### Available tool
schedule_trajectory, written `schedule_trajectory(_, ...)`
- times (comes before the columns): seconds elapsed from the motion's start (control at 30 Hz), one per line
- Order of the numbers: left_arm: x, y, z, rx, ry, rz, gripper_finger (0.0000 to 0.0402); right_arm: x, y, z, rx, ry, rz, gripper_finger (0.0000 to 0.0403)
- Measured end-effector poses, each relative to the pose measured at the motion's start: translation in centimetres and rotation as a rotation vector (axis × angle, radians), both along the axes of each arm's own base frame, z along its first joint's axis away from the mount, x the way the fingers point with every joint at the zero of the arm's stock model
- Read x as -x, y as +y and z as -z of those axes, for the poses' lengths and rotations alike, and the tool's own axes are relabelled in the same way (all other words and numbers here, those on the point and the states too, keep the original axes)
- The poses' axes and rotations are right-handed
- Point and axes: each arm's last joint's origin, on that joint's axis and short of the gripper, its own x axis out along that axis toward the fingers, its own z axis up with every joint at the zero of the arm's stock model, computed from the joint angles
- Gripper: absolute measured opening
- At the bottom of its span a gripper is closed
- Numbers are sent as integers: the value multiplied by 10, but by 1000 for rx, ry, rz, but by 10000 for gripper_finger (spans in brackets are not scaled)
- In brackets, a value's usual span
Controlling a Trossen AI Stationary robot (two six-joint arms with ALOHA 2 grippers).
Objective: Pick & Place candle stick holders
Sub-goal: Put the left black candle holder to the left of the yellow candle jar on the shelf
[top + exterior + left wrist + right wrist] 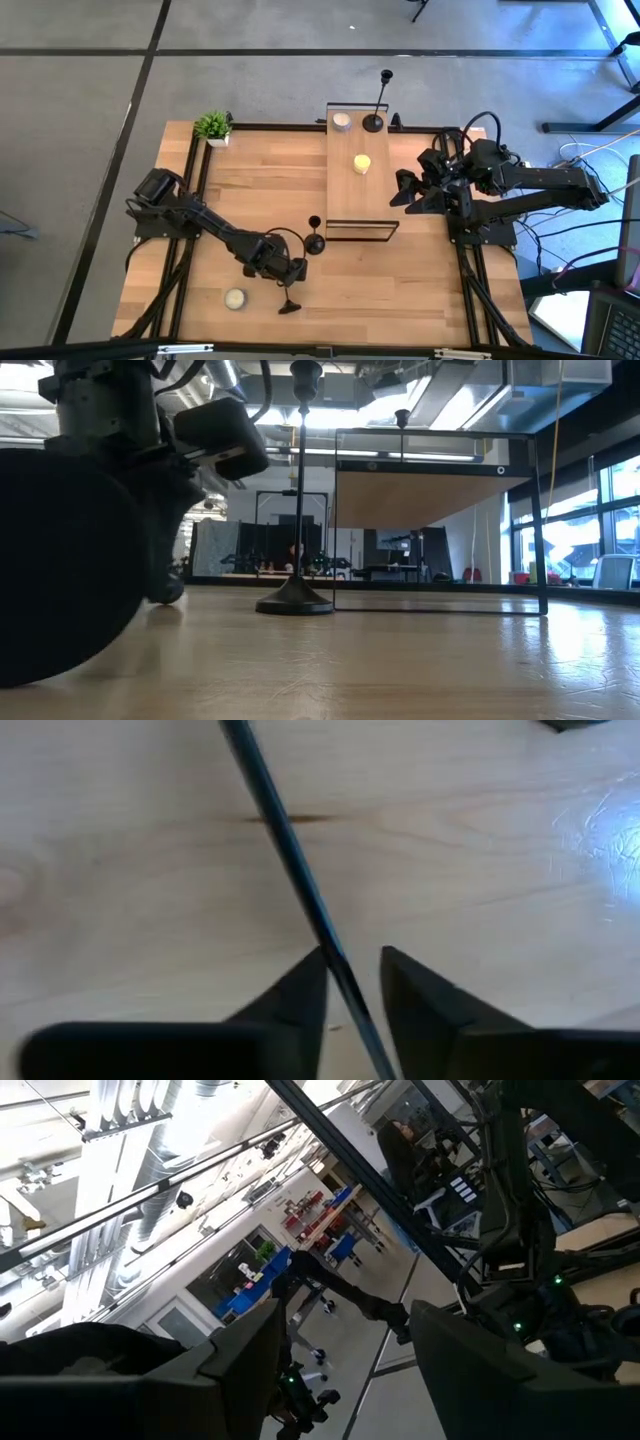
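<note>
One black candle stick holder lies on its side near the table's front edge, round base [290,307] toward the front and looming large in the low view [50,560]. Its thin stem [290,860] runs between the fingers of my left gripper [288,276] [355,955], which points steeply down and is closing. A second holder [315,243] [296,600] stands upright on its base just behind it. A third [374,122] stands at the far end of the raised shelf [345,195]. My right gripper [405,190] [345,1315] hangs raised beside the shelf, open and holding nothing. My left gripper comes from above, its fingers standing across the lying holder's stem [335,965], one on either side. One fingertip [310,975] lies right at the stem and the other [400,970] stands a little apart. Whether the near fingertip touches it I cannot tell.
The shelf is a wooden board on a black wire frame [430,490]; on it sit a white candle [342,121] and a yellow one [362,163]. Another white candle [235,298] lies left of my left gripper. A small green plant [213,126] stands at the far left corner.
</note>
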Motion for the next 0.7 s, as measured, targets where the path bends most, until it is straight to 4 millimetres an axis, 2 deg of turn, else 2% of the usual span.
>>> schedule_trajectory(0.1,-2,-1,-2,7,-24,21,25,0,0,0,-1,0,1,227)
schedule_trajectory(0.13,-1,-1,-2,4,-22,33,17,0,0,0,-2,1,3,227)
schedule_trajectory(0.33,-3,-5,-8,31,-63,66,11,0,0,0,-3,1,4,227)
schedule_trajectory(0.53,2,-11,-44,6,-188,55,11,0,0,0,-10,6,3,227)
schedule_trajectory(0.7,20,-16,-91,-86,-283,-9,10,0,0,0,-10,6,3,227)
